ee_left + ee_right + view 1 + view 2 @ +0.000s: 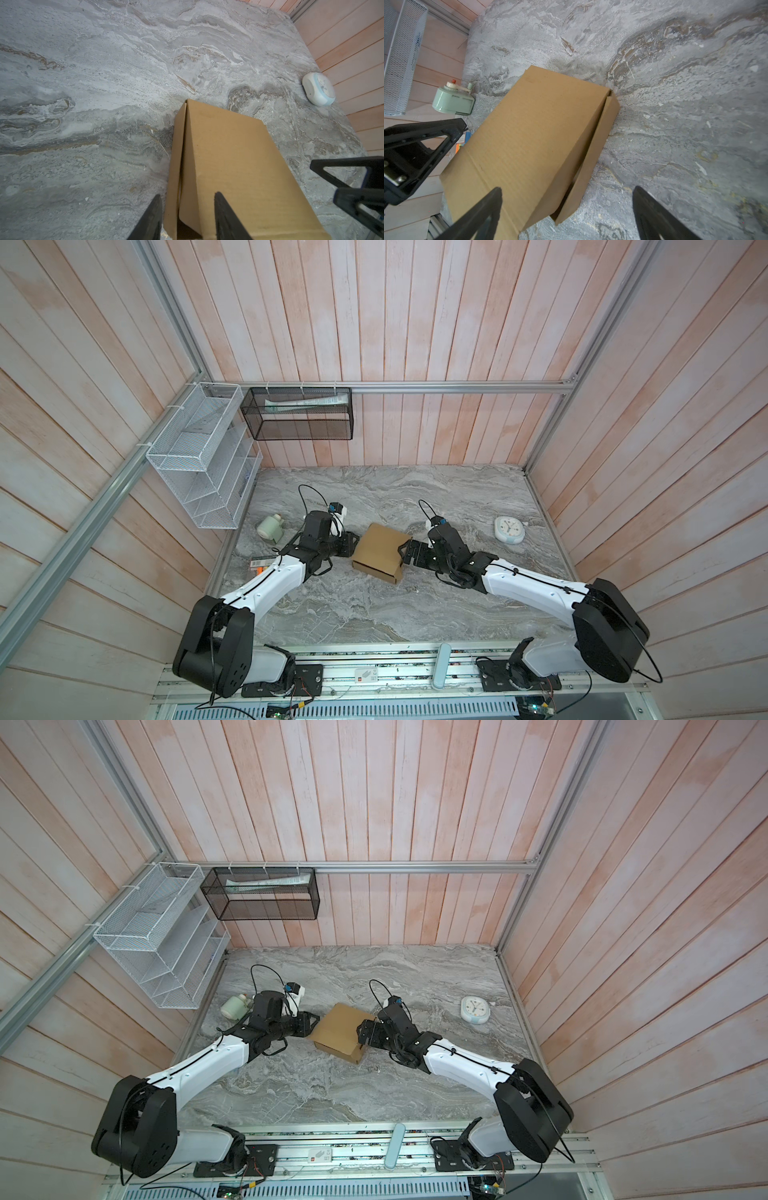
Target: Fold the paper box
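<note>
**Flanking the paper box: one gripper wide, one hard to read**

The paper box (380, 551) sits near the middle of the marble table (374, 614). Its lid is down, but both wrist views show a dark gap between the lid and a side wall. The left gripper (352, 545) is at the box's left edge and the right gripper (405, 553) at its right edge, so the box is hemmed in from both sides.

Left of the box, beyond the left arm (270, 578), lies a mint-green tape dispenser (270, 526). A flat pack (259, 566) with orange on it lies nearer, half covered by that arm. A round white clock (509, 529) lies well off to the box's right. On the walls past the box's far left corner hang a white wire rack (203, 456) and a black mesh basket (297, 414) with a tube (305, 402) in it.

In both top views the gripper bodies cover their own tips at the cardboard. The left wrist view shows the left gripper's fingers (154, 218) partly spread, one beside the box's wall and one over the lid — whether they pinch the cardboard I cannot tell. The right wrist view shows the right gripper's fingers (483, 216) spread wide, one above the lid and the other over bare table, clamping nothing. Only that view shows the blue on the pack.
</note>
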